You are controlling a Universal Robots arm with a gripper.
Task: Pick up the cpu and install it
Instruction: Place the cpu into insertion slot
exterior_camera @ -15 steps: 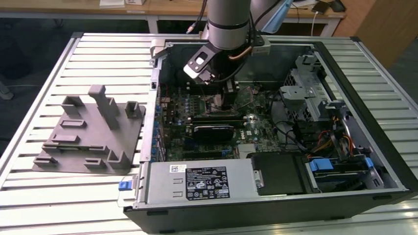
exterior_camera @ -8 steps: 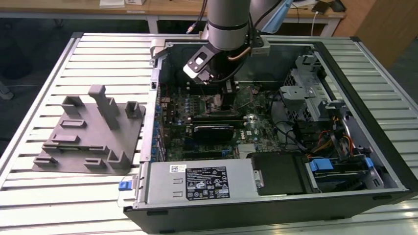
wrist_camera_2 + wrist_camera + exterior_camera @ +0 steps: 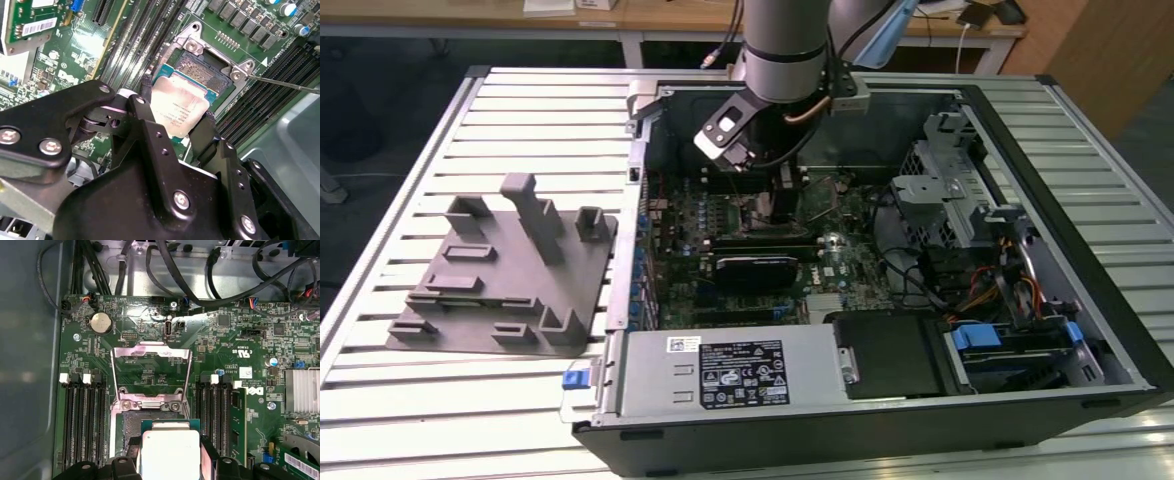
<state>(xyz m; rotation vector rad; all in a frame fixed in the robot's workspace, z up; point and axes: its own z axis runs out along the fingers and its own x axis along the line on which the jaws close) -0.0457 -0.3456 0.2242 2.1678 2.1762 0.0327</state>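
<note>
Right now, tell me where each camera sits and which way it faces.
Exterior view: stands off, raised, looking down into the open computer case; arm reaches in.
First wrist view: on the wrist, facing the motherboard squarely; gripper holding the cpu shows.
Second wrist view: on the wrist, slanting past the gripper toward the socket.
Both wrist views share the cpu and socket.

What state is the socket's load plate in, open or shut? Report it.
Open: the load plate is swung back, off the socket contacts, which lie bare beside the cpu.
</note>
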